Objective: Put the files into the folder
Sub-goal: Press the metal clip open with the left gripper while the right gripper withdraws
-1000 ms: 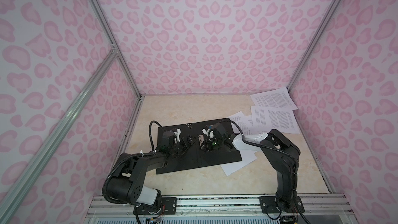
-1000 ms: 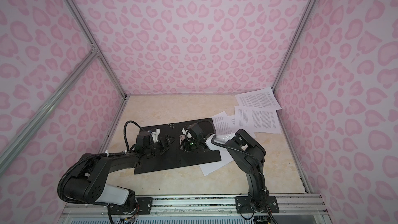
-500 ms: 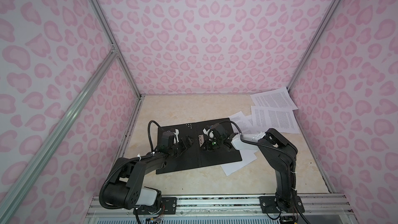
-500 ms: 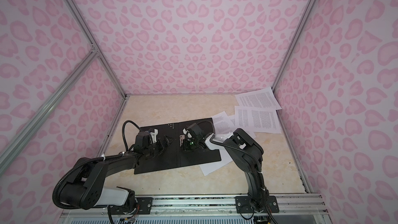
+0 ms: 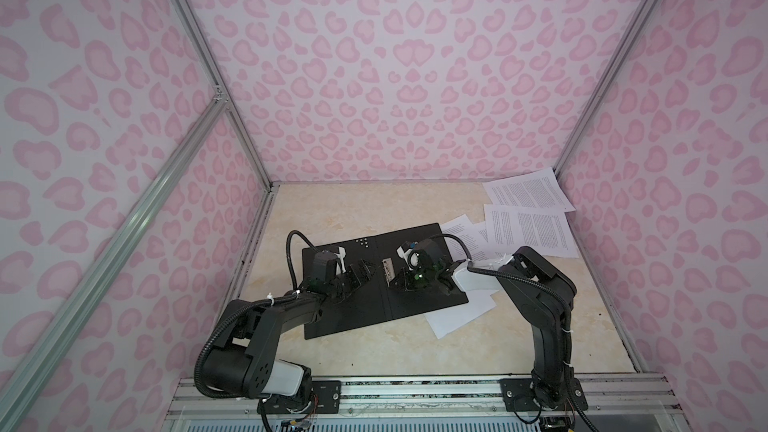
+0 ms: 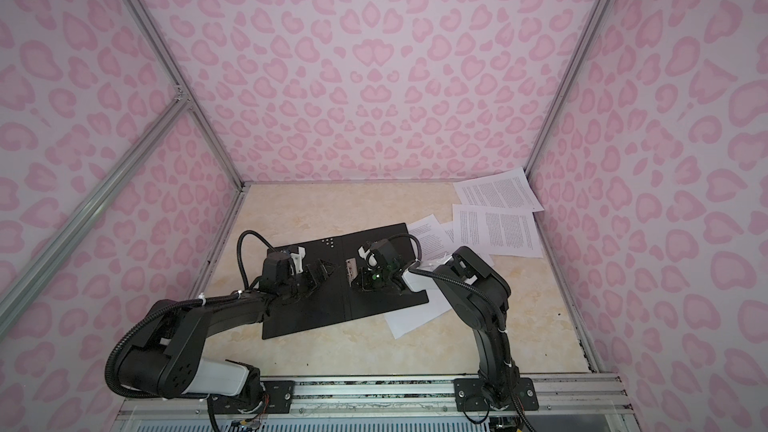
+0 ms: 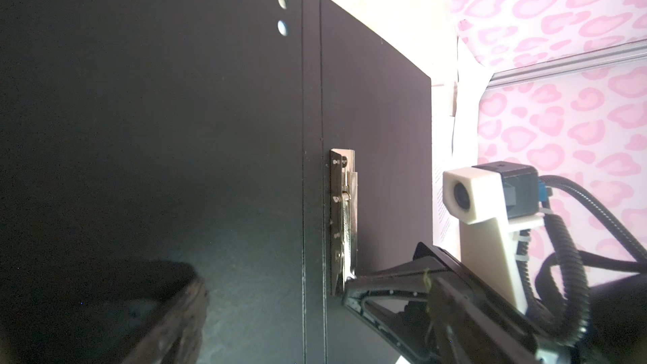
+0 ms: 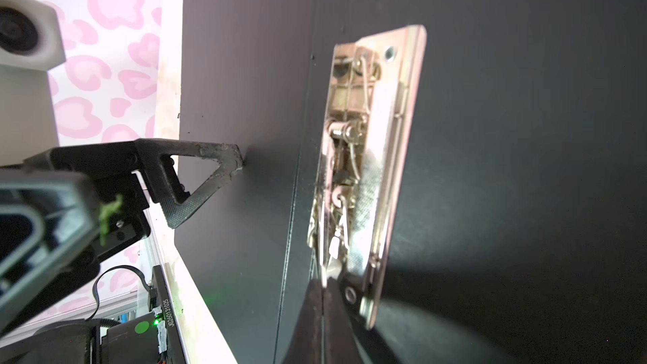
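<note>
**Right end effector** (image 8: 325, 309): jaws fully closed, set low over the open folder. It appears to pinch the lever end of the metal clip (image 8: 364, 155). Likely purpose: to raise the lever so the clamp can admit paper.

**Left end effector** (image 5: 360, 275): jaws spread wide, nothing held. One fingertip (image 8: 232, 163) touches the folder's left inner cover. Likely purpose: to pin the folder flat so it neither slides nor lifts while the clip is worked.

**Metal clip:** fixed to the right inner cover, just beside the spine (image 7: 311, 99) and running along it.

**Folder** (image 5: 353, 313): lies opened flat with its black inside up, in the middle of the counter (image 5: 353, 209) and skewed to the counter's edges. No sheet lies inside it.

**Files** (image 5: 528, 230): loose printed sheets spread from the folder's right edge toward the far right corner. One sheet is tucked partly under the folder's near right corner. All are outside the folder, on the right arm's side.

**Task status, as a judgement:** early. The folder is being prepared and no file is loaded yet.
</note>
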Controlling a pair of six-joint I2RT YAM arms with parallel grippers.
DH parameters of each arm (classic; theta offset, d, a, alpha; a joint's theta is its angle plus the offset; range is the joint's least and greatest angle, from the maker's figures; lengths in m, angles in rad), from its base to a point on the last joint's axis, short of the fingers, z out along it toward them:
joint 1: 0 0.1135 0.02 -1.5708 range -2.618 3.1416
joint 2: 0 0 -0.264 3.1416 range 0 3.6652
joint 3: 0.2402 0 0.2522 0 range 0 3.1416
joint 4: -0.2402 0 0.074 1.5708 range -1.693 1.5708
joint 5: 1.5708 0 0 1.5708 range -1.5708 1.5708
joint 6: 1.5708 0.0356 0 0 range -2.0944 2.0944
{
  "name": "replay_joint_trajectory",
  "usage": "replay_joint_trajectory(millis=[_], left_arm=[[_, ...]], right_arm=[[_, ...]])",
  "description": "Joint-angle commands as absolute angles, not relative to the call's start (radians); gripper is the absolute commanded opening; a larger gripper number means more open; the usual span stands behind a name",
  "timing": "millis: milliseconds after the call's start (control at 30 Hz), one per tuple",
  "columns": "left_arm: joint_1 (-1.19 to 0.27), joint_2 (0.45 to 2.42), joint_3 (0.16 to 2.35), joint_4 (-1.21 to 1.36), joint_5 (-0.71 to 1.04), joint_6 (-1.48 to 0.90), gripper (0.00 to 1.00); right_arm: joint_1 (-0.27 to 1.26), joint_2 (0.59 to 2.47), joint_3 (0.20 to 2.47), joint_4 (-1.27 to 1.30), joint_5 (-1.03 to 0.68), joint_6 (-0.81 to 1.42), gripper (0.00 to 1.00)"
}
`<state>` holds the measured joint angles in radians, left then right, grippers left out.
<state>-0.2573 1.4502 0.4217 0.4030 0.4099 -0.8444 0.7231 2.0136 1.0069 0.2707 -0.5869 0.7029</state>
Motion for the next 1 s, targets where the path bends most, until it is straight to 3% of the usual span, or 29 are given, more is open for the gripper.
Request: replay_joint_trajectory(millis=[0,333,533,633,867,967], left_arm=[[-0.256,1.468,0.416,0.22,0.298,-0.835,1.0],[-0.256,1.484,0.423,0.2,0.265,-0.834,1.0],[-0.255,1.487,0.428,0.196,0.248,-0.833,1.0],[-0.255,1.487,0.43,0.196,0.258,-0.832,1.0],[-0.256,1.47,0.43,0.196,0.268,-0.829,1.0],[-0.256,1.471,0.431,0.196,0.277,-0.822,1.0]], right_arm=[[0.709,2.047,0.971,0.125,-0.457,0.672,0.0],[0.709,1.986,0.998,0.133,-0.505,0.676,0.0],[0.704,1.866,1.062,0.084,-0.539,0.628,0.37],[0.705,1.84,1.05,0.048,-0.514,0.614,0.37],[0.744,1.884,1.028,0.06,-0.493,0.616,0.27],[0.745,1.882,1.028,0.061,-0.475,0.622,0.31]])
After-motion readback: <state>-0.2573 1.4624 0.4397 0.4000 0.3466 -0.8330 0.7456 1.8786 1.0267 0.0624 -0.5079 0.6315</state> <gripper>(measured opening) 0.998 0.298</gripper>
